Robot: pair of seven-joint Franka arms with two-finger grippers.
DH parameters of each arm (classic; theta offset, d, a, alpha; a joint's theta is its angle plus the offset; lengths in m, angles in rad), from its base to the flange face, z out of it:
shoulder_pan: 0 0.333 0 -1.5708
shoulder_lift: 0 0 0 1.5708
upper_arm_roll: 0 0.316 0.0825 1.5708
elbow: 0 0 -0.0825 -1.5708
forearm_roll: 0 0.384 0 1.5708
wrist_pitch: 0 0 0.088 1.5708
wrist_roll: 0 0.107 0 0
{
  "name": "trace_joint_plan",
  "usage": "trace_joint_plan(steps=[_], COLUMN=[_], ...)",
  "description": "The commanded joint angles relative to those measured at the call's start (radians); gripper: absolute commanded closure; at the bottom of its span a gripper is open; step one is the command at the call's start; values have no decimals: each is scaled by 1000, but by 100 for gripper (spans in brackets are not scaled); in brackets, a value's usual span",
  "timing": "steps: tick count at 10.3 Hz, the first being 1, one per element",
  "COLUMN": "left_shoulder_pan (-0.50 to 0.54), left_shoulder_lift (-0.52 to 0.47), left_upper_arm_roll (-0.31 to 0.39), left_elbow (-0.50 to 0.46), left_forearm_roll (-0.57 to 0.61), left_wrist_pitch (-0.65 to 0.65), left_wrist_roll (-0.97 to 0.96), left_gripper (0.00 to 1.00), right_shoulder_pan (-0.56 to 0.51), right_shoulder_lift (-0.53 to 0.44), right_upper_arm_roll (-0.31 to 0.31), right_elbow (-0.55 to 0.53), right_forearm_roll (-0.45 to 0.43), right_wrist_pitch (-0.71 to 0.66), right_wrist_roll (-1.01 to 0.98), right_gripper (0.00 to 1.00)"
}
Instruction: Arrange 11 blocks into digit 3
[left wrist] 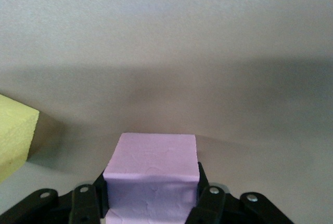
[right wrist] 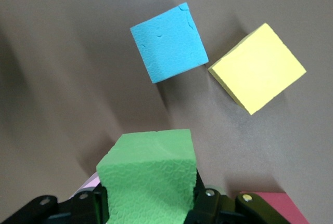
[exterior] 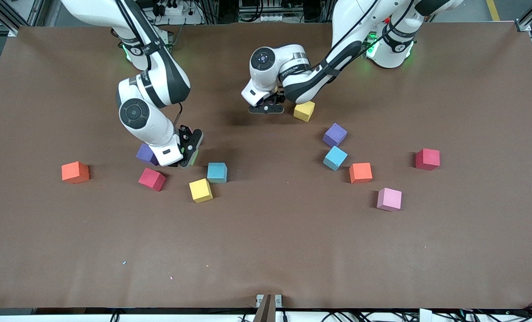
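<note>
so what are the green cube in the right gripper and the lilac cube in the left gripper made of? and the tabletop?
Green cube: likely soft foam, matte, with a finely pebbled face and slightly uneven edges. Lilac cube: apparently the same foam, matte, with shallow surface dents. Both sit clamped between their gripper's fingers, right gripper and left gripper. Brown tabletop: a flat, dull sheet, maybe paper or felt; can't tell which.

You are looking at matt, foam-like blocks: the green block (right wrist: 148, 174) is showing a finely pebbled skin, the pink block (left wrist: 152, 177) a smoother, faintly dimpled one, and the blue block (right wrist: 167, 41) is carrying small nicks. The brown table cover (exterior: 266, 250) is reading as dull and cloth-like. The arm shells (exterior: 149, 118) are gleaming as glossy plastic.
</note>
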Motion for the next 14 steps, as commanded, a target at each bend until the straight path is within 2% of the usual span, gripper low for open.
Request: trace_joint_plan(steps=[1, 2, 3, 6, 8, 9, 11, 12, 14], left_shoulder_pan=[-5, -4, -2, 12, 32, 62, 200, 260, 308], left_shoulder_lift=[3, 1, 0, -40, -110, -150, -227, -277, -342], left_upper_arm_roll=[3, 3, 3, 3, 0, -11, -98, -133, -135], left_elbow=[10, 10, 12, 16, 13, 7, 1, 1, -39], left_forearm_roll=[18, 18, 19, 19, 9, 1, -113, -144, -152], left_wrist_pitch=[-17, -17, -17, -24, -96, -134, -162, -240, -314], left_wrist_roll=[-28, -30, -30, -33, -31, -31, -48, -117, -301], left_gripper=[95, 71, 1, 0, 0, 0, 0, 0, 0], right_shoulder_pan=[-4, -4, -4, -2, -2, -2, 12, 33, 97], right_shoulder_lift=[-5, -8, -8, -9, -9, -12, -26, -28, -32], right_upper_arm_roll=[4, 4, 4, 4, 4, 4, 5, 7, 7], right_elbow=[8, 6, 6, 3, -2, -5, -12, -17, -20], right_forearm_roll=[6, 6, 6, 5, 2, 0, -2, -6, -12], right_wrist_pitch=[1, 1, -1, 1, 1, -1, -10, -10, -11], right_wrist_roll=[-83, -99, -114, -149, -165, -186, -191, -189, -189], right_gripper=[100, 100, 100, 100, 100, 100, 100, 100, 100])
